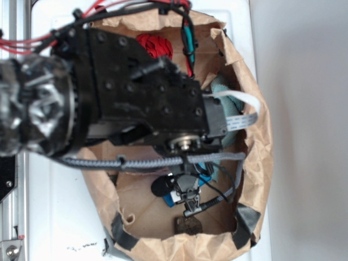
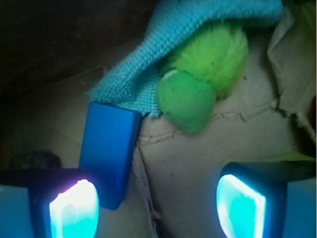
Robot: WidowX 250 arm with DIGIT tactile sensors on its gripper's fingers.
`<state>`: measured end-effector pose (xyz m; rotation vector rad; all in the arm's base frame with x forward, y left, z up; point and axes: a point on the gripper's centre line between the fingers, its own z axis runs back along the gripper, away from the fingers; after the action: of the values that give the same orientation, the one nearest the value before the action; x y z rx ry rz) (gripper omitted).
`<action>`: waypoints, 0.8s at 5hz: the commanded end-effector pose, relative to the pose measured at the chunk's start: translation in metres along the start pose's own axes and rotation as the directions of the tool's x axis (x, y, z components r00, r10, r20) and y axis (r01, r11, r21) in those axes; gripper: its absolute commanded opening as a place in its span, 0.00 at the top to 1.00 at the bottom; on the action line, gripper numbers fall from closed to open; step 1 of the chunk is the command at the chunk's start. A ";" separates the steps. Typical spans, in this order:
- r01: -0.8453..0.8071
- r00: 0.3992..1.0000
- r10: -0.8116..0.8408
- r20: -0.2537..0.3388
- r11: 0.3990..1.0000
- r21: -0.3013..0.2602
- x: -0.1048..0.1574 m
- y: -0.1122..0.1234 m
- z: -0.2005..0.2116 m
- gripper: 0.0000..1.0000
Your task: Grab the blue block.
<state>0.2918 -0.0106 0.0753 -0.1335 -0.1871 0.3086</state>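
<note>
The blue block (image 2: 109, 148) stands on edge on the brown paper floor, just beyond my left fingertip (image 2: 73, 210) and slightly inside the gap. My gripper (image 2: 157, 210) is open, its two glowing pads far apart, with mostly bare paper between them. The right fingertip (image 2: 241, 206) is well away from the block. In the exterior view the gripper (image 1: 187, 198) hangs low inside the paper bag (image 1: 255, 163), and slivers of the blue block (image 1: 169, 199) show beside it, mostly hidden by the arm.
A pale teal cloth (image 2: 163, 64) lies just behind the block, touching its far corner. A fuzzy green toy (image 2: 198, 84) lies partly under it. The bag also holds a red object (image 1: 155, 46) at the back and a dark lump (image 1: 187, 225) near the front wall.
</note>
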 end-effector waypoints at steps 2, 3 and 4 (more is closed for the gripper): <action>-0.261 0.965 0.261 -0.001 0.964 -0.047 0.010 -0.011 0.006 0.00; -0.292 0.956 0.292 -0.013 0.953 -0.085 0.009 -0.022 0.016 0.00; -0.251 0.967 0.253 0.005 0.962 -0.111 0.007 -0.025 0.014 0.00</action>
<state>0.3023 -0.0299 0.0777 -0.2434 -0.1447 0.5627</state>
